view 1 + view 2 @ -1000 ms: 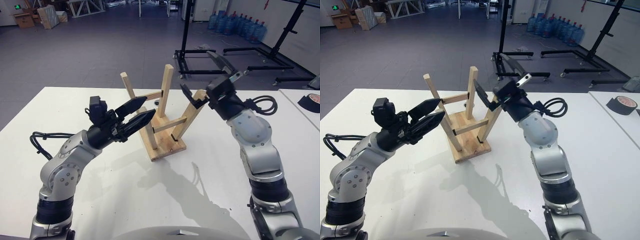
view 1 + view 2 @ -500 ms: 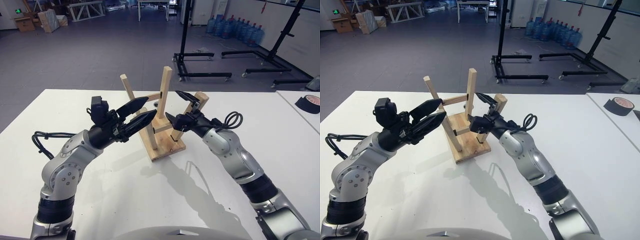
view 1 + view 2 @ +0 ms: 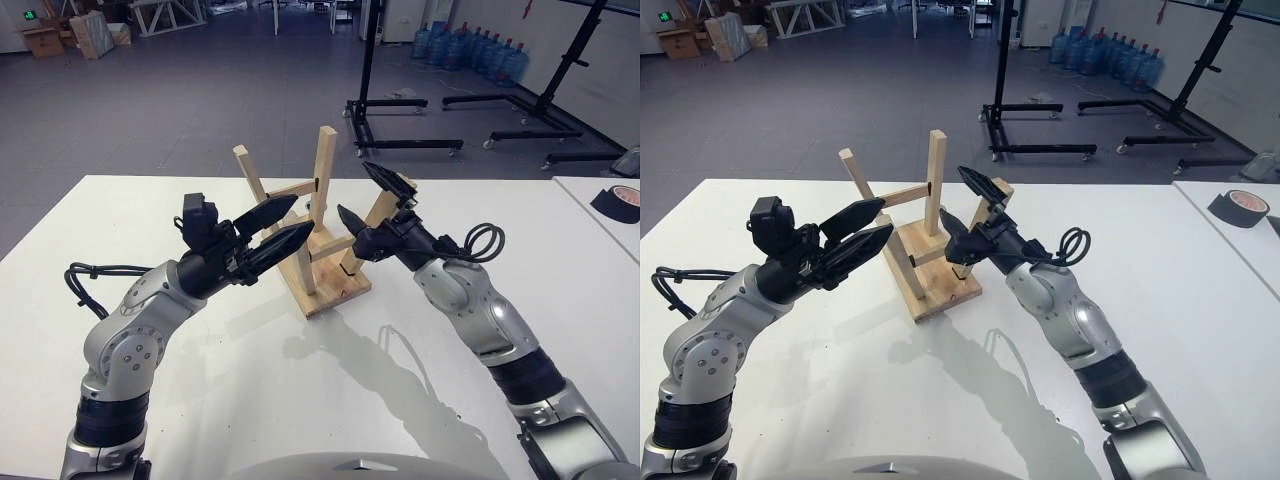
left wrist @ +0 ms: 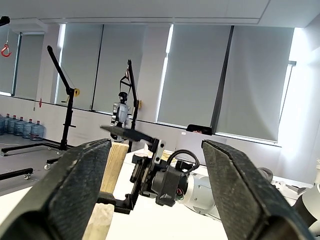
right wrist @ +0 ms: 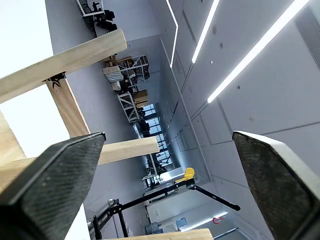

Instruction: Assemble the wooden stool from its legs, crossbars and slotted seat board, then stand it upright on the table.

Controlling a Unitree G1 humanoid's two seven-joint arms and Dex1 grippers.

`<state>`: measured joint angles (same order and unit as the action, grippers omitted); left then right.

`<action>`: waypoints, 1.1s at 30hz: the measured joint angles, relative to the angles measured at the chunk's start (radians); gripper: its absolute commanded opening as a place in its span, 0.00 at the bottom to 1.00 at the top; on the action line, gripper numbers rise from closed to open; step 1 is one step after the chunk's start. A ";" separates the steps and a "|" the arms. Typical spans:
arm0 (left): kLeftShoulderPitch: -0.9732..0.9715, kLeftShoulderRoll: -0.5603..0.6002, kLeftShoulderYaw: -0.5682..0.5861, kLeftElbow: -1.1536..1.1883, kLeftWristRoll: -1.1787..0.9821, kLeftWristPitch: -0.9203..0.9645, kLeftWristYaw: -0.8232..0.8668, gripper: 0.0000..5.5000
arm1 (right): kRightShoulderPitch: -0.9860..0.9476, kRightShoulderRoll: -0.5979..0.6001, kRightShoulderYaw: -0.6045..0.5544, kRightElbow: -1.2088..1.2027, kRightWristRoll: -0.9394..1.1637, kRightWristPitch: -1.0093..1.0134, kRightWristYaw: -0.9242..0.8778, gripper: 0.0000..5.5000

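The wooden stool [image 3: 335, 291] rests upside down on the white table [image 3: 200, 400], seat board down and legs pointing up, with crossbars joining them. My left gripper [image 3: 303, 215] is open just left of the stool, its tips close to the front leg [image 3: 290, 240]. On the stool's right, my right gripper [image 3: 353, 190] is open, and the right-hand leg [image 3: 385, 207] runs behind its spread fingers. In the right wrist view, wooden bars [image 5: 60, 62] lie between the dark fingers [image 5: 50, 175]. The left wrist view has a leg [image 4: 107, 185] beside one finger and the right gripper [image 4: 150, 170] beyond.
A black cable [image 3: 80, 280] loops beside my left arm. A roll of black tape [image 3: 615, 198] lies on the neighbouring table at the right. Black metal racks [image 3: 400, 100] and water bottles [image 3: 470, 45] stand on the floor behind the table.
My right arm dropped from a raised pose to the stool, then lifted its open fingers beside the right-hand leg. The left arm stayed put. The whole view shifted slightly.
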<state>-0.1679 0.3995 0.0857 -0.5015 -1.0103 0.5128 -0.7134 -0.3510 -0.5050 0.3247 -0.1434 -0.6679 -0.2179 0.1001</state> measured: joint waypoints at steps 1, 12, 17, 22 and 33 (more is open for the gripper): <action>0.000 0.000 0.000 0.000 0.000 0.000 0.000 0.60 | 0.002 0.003 0.020 0.032 -0.003 0.003 0.023 0.86; -0.032 -0.001 -0.004 0.016 0.016 -0.001 0.012 0.60 | 0.164 0.015 0.127 0.103 0.278 0.216 0.509 0.86; -0.036 0.000 0.007 0.020 0.026 -0.001 0.012 0.60 | 0.139 0.012 0.025 0.034 0.339 0.186 0.493 0.86; -0.045 0.001 0.021 0.037 0.034 -0.011 0.011 0.60 | 0.097 0.028 -0.140 -0.114 0.641 0.223 0.558 0.86; -0.101 -0.017 0.003 0.102 0.126 -0.052 0.026 0.60 | -0.396 0.234 -0.479 0.054 1.090 0.580 0.252 0.86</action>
<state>-0.2689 0.3827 0.0886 -0.3996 -0.8843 0.4606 -0.6873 -0.7465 -0.2706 -0.1546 -0.0894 0.4223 0.3617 0.3525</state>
